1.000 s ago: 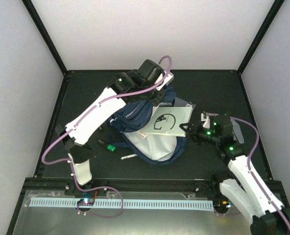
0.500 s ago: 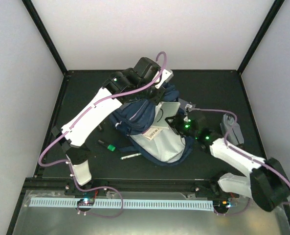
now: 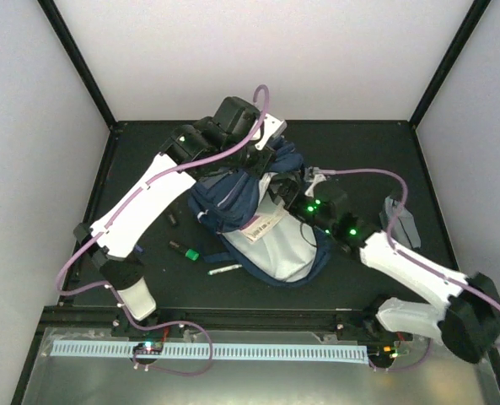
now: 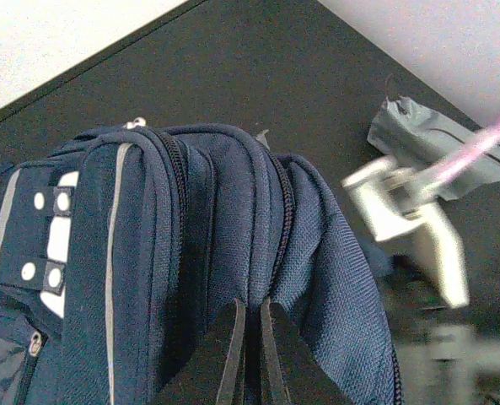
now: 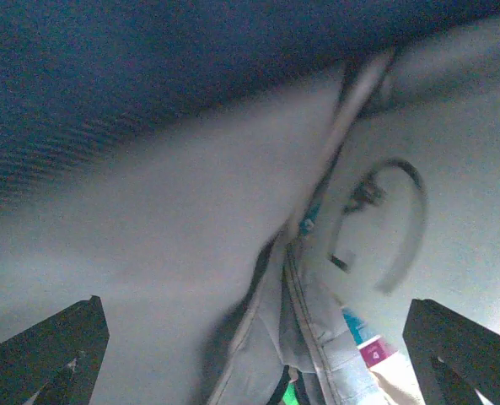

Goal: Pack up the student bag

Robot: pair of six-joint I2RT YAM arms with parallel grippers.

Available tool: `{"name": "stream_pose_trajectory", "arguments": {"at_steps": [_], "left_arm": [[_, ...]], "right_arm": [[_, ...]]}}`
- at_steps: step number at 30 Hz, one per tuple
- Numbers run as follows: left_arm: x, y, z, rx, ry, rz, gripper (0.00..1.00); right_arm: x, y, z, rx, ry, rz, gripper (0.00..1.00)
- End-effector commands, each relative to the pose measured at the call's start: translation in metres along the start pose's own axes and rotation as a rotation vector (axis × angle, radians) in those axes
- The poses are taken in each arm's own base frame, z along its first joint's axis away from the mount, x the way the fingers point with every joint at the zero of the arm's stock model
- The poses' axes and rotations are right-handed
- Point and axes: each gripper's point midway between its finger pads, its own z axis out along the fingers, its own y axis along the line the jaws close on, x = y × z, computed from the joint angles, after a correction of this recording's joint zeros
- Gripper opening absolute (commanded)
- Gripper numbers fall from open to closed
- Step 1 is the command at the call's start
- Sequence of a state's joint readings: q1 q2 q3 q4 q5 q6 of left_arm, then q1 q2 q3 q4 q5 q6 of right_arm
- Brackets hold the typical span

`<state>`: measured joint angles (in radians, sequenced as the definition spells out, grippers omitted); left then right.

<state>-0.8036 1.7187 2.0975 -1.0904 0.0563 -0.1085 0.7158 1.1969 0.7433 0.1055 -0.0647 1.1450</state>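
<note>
- left gripper (image 4: 251, 305) is clenched on a fold of the bag (image 4: 190, 236) at its top ridge, beside the zip, with cloth pinched between the fingers and that edge held up.
- right gripper (image 5: 250, 363) is released, jaws spread wide. its nose is inside the bag's mouth, facing the grey lining (image 5: 148, 253), and you can see nothing between its fingers.
- you'll find the bag in the middle of the table (image 3: 359, 152), slumped under both wrists, its mouth turned toward the right arm.
- treat it as soft and floppy: it looks likely to sag wherever you aren't holding it, and the mouth would probably fall shut if the left pinch lets go.
- it seems light, so a hard tug may drag the whole bag rather than open it.
- take hold on thick edges such as the zip rim or the top ridge. the thin lining looks slick and apt to bunch.
- a pale sheet (image 5: 477, 278) with a dark arc sits inside, so mind it when you back the right arm out.
- a pen (image 3: 223, 269) and a marker (image 3: 186, 251) lie left of the bag, and a pouch (image 3: 399, 218) lies to its right.
</note>
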Motion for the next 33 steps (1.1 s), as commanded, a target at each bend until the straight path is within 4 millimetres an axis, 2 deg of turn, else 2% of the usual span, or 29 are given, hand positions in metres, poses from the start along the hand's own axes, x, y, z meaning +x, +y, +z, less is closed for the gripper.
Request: {"name": "stream_pose_trajectory", "arguments": {"at_steps": [1, 5, 8, 11, 14, 19, 27, 30, 33], "left_arm": [[-0.055, -0.005, -0.056, 0.055, -0.273, 0.02, 0.02], [-0.052, 0.006, -0.061, 0.048, -0.274, 0.015, 0.01], [-0.047, 0.005, -0.067, 0.06, -0.273, 0.044, 0.01], [-0.035, 0.001, -0.068, 0.077, -0.244, 0.105, 0.01], [-0.017, 0.007, -0.067, 0.048, -0.19, 0.157, 0.01], [0.018, 0.015, -0.065, 0.007, -0.111, 0.235, 0.01], [0.062, 0.053, -0.061, -0.187, -0.03, 0.3, 0.01], [0.075, 0.053, -0.048, -0.171, -0.003, 0.3, 0.02], [0.084, 0.044, -0.034, -0.102, 0.005, 0.275, 0.02]], "right_arm": [[-0.018, 0.001, -0.045, 0.058, -0.086, -0.156, 0.99], [-0.018, -0.015, -0.077, 0.135, -0.089, -0.224, 1.0], [-0.024, -0.026, -0.097, 0.196, -0.11, -0.278, 0.99], [-0.033, -0.033, -0.106, 0.237, -0.107, -0.325, 0.99], [-0.041, -0.04, -0.106, 0.285, -0.081, -0.367, 1.0], [-0.057, -0.058, -0.089, 0.332, 0.005, -0.374, 0.99], [-0.091, -0.091, -0.05, 0.425, 0.093, -0.36, 0.99], [-0.104, -0.099, -0.032, 0.445, 0.106, -0.361, 1.0], [-0.119, -0.107, -0.014, 0.465, 0.119, -0.35, 0.99]]}}
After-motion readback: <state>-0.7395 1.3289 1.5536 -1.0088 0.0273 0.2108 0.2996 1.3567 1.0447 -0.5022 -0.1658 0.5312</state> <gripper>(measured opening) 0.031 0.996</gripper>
